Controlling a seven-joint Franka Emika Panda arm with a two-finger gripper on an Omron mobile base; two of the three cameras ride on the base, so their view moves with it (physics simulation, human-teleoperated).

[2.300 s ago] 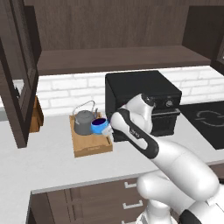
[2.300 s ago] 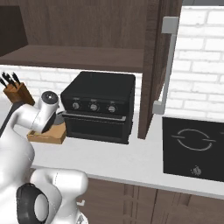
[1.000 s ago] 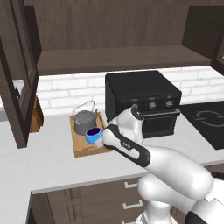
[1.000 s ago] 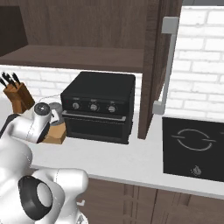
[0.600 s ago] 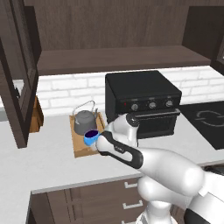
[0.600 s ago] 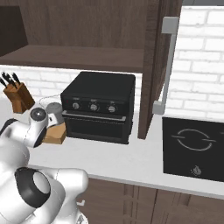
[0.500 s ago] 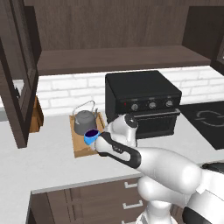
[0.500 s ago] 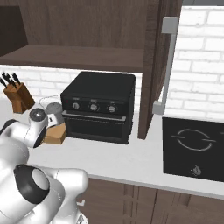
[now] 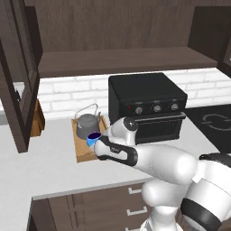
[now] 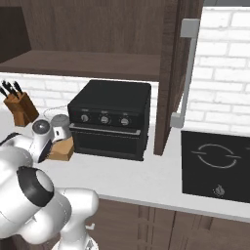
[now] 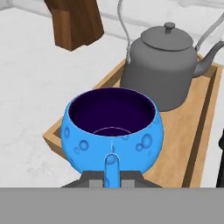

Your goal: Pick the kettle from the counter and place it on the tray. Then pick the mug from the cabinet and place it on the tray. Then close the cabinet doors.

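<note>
Mug [image 11: 111, 131] in gripper [image 11: 111, 177], above tray [image 11: 199, 144]

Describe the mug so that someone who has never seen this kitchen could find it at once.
On the long light grey-white counter, left of the black countertop oven, lies a shallow light brown wooden tray. Over its near end is the small bright blue mug, dark inside, far smaller than the squat dark grey metal kettle behind it.

Kitchen: counter [image 9: 49, 158], oven [image 10: 110, 118], cooktop [image 10: 216, 165], cabinet [image 9: 113, 49].

The mug [image 11: 112, 129] hides part of the tray's [image 11: 199, 144] near rim; the kettle's [image 11: 164, 72] wire handle runs off the top edge.
</note>
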